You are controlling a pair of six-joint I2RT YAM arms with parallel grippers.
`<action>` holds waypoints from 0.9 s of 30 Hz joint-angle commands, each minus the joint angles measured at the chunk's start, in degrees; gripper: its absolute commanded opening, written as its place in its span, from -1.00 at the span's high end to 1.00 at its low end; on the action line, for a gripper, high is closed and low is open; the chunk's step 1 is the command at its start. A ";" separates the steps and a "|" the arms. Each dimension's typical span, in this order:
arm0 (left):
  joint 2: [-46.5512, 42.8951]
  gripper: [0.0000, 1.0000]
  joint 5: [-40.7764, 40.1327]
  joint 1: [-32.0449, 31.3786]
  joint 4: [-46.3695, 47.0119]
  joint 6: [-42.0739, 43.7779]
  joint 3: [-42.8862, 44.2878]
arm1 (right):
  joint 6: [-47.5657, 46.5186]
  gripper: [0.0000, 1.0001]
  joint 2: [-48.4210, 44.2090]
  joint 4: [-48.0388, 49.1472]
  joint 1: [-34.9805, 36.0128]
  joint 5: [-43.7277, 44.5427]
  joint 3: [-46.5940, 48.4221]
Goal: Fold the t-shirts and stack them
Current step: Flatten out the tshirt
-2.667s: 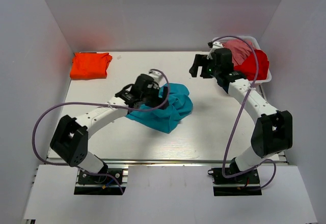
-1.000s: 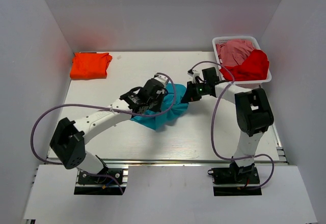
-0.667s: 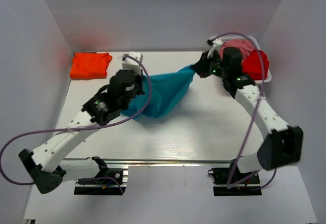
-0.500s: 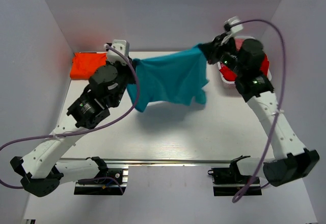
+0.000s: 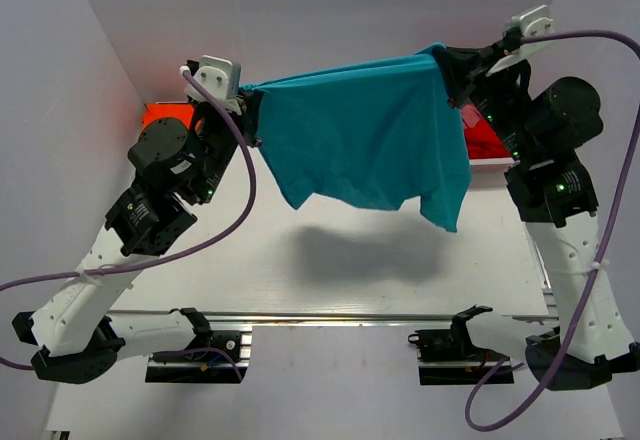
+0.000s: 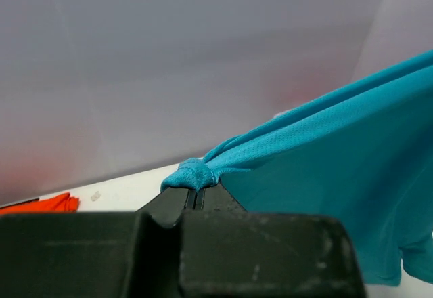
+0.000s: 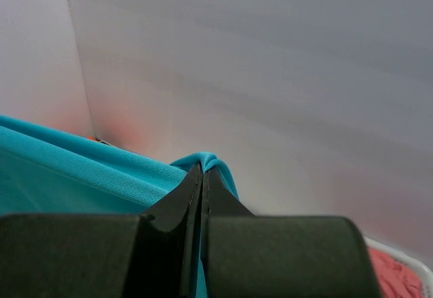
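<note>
The teal t-shirt [image 5: 360,135] hangs spread out high above the table, stretched between both arms. My left gripper [image 5: 250,95] is shut on its left top corner, the cloth bunched at the fingertips [image 6: 195,184]. My right gripper [image 5: 447,60] is shut on the right top corner [image 7: 204,162]. The teal t-shirt [image 6: 338,176] drapes down to the right in the left wrist view. The orange t-shirt [image 5: 160,115] lies at the back left, mostly hidden behind my left arm. A red t-shirt [image 5: 485,135] peeks out behind my right arm.
The white tabletop [image 5: 330,260] lies below the hanging cloth, with its shadow on it. White walls enclose the back and both sides. A bit of pink cloth [image 7: 396,271] in the white basket shows in the right wrist view.
Both arms have risen and spread apart, lifting the teal t-shirt from a crumpled heap on the table into a stretched sheet hanging in the air.
</note>
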 commanded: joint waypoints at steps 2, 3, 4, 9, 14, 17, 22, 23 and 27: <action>-5.43 1.00 -4.31 2.41 -2.99 3.33 5.18 | -6.37 1.00 -5.66 1.74 -3.35 13.01 3.18; -5.43 1.00 -4.30 2.41 -2.99 3.33 5.18 | -6.29 1.00 -6.01 1.57 -3.35 12.91 2.83; -5.43 1.00 -4.30 2.41 -2.99 3.33 5.18 | -6.20 1.00 -6.62 1.57 -3.44 12.04 2.39; -2.01 1.00 -11.14 2.41 -3.69 2.54 4.48 | -4.27 1.00 -4.62 1.31 -3.44 10.98 0.02; 4.31 1.00 -22.13 2.94 1.38 2.09 -1.58 | -1.63 1.00 2.49 1.65 -3.26 5.64 -5.16; 10.90 1.00 -27.24 4.60 5.35 2.97 -5.18 | -0.14 1.00 8.98 2.97 -3.35 4.92 -6.84; 26.51 1.00 -22.06 12.14 6.94 -2.45 -8.44 | 0.22 1.00 21.81 3.50 -3.61 2.11 -4.22; 29.52 1.00 -20.66 13.47 5.03 -3.95 -7.05 | 0.48 1.00 25.94 2.72 -3.53 1.93 -3.51; 44.90 1.00 -11.87 19.89 1.06 -9.14 -0.46 | 1.63 1.00 42.48 -0.18 -3.62 1.84 6.04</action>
